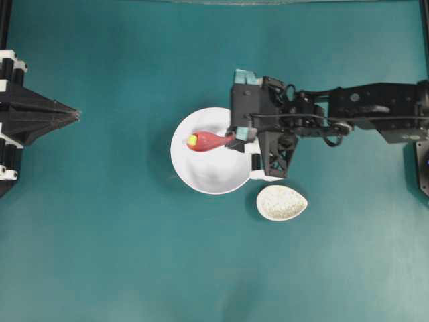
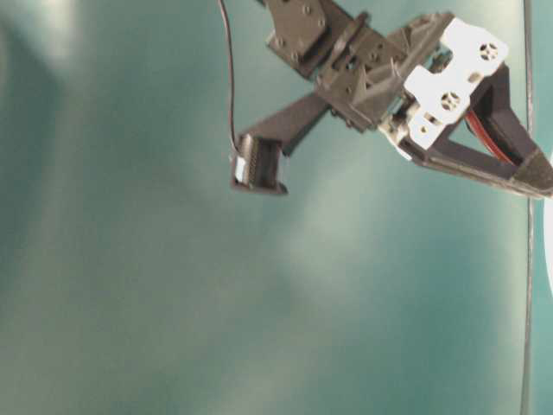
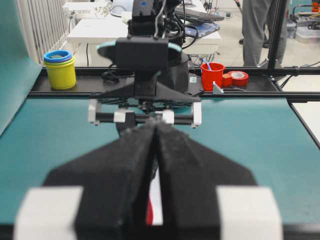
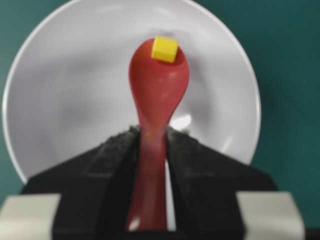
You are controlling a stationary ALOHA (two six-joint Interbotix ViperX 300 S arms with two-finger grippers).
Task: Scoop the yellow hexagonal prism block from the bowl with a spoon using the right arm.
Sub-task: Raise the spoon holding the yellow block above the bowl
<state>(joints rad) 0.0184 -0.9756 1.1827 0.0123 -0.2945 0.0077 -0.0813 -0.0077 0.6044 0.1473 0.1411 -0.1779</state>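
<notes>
Clamped on the handle of the spoon (image 4: 152, 150), the right gripper (image 1: 236, 136) is seen reaching in from three o'clock over the bowl (image 1: 218, 178), its jaws drawn tight against the handle's sides. The yellow hexagonal prism block (image 4: 164, 49) is seen at the far tip of the oval scoop, right at its rim, above the bowl's nine-o'clock half. The left gripper (image 1: 75, 115) is parked well apart at nine o'clock, its jaws pressed together on nothing.

The scoop is judged best kept level, or tipped slightly handle-down, so that the block is drawn back from the edge; a slow, straight lift is called for, since the glazed surface looks slick and a faceted block could slide off.

A glossy red-pink finish is shown on the spoon, a smooth plain white on the round bowl, and a speckled off-white on the egg-shaped spoon rest (image 1: 281, 203) at five o'clock on the teal worktop (image 1: 100, 235).
</notes>
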